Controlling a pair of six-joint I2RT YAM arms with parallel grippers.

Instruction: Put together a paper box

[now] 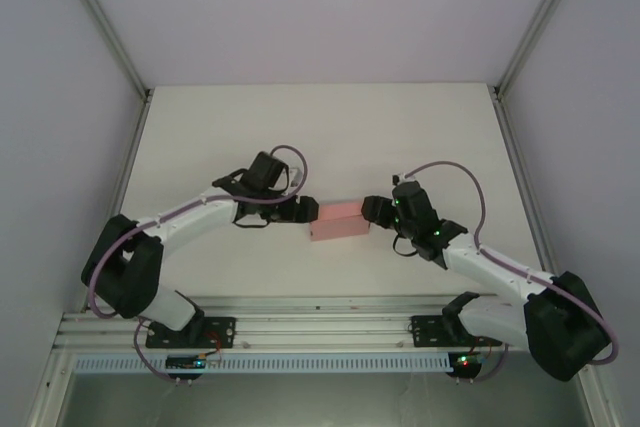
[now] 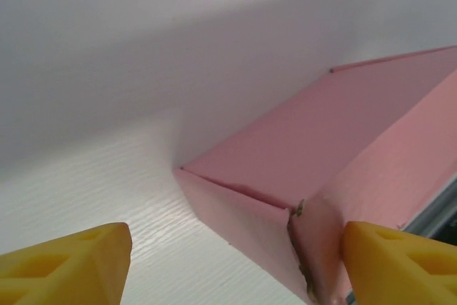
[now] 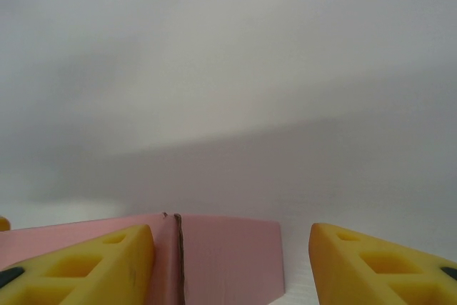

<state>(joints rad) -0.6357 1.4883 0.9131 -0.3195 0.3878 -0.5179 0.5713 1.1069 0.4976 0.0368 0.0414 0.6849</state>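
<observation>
- On the white table [image 1: 330,127], midway between both arms, the paper box [image 1: 338,220] is lying as a small folded block, with open room all round and the walls well apart.
- At its left end the left gripper [image 1: 304,212] is sitting with jaws spread, gripping nothing. The end flap is looking unseated, so we are judging it needs a square push.
- At the right end the right gripper [image 1: 374,209] is straddling a corner with jaws apart, not clamping, so we are advising it braces.

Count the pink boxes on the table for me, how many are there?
1. The paper box lies in the middle of the table, between the left tool and the right tool. A small scrap could be hidden underneath.
</observation>
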